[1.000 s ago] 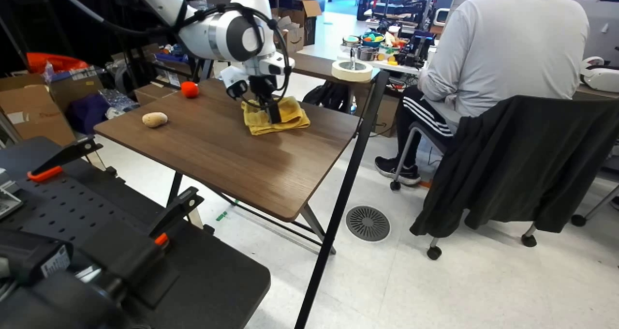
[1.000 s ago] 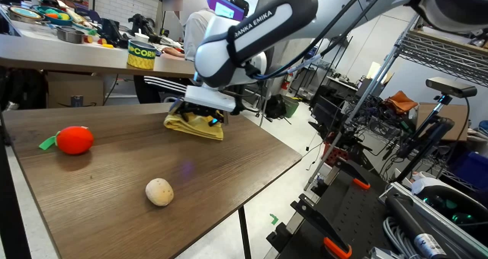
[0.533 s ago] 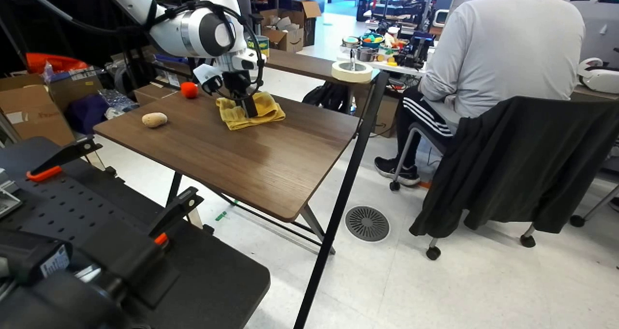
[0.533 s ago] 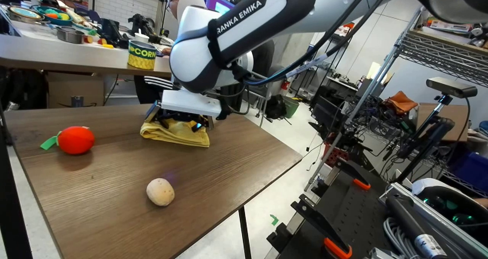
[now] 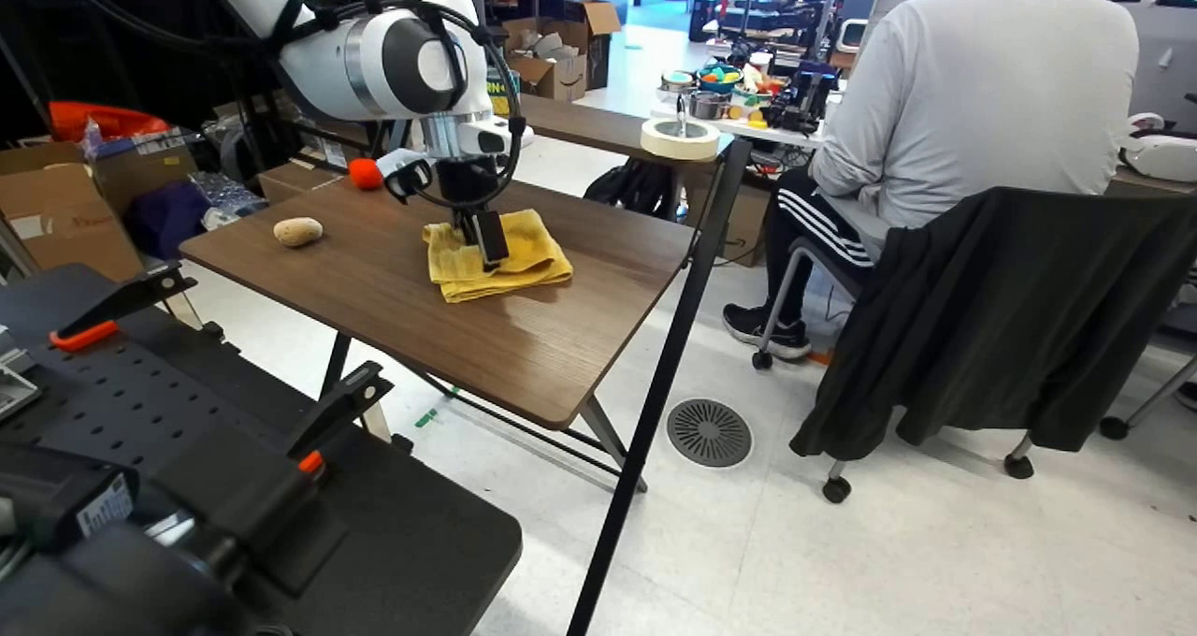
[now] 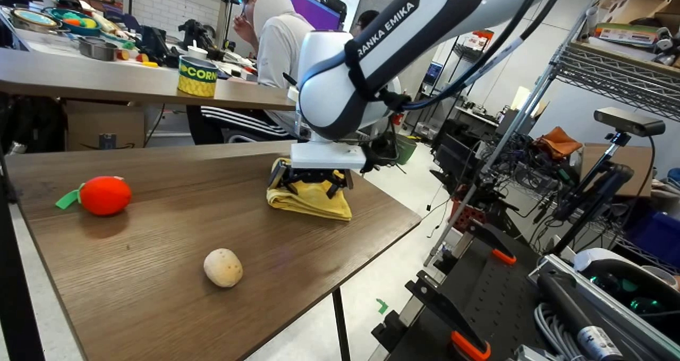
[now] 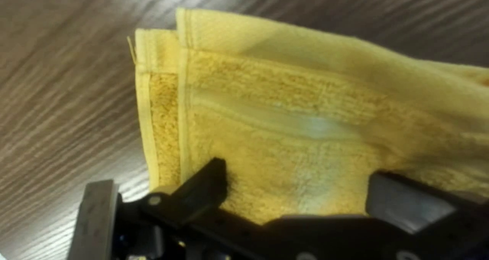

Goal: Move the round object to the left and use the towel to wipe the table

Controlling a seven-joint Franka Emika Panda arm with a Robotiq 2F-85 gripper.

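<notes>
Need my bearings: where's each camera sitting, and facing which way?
Wrist view: wrist-mounted, facing down onto the towel; gripper shows.
Exterior view: high, black bench nearest, facing down across the table; arm and gripper show.
Exterior view: lower, beside the table, facing across it, corn can beyond; arm and gripper show.
Both exterior views share table and towel.

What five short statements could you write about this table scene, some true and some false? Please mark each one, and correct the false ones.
1. The end effector is over the yellow towel. True.
2. The end effector is fully shut. False: its fingers stand apart.
3. The red round object has a green tab. True.
4. The red round object touches the towel. False: they lie apart.
5. In an exterior view, the corn can stands on the farther table. True.
</notes>
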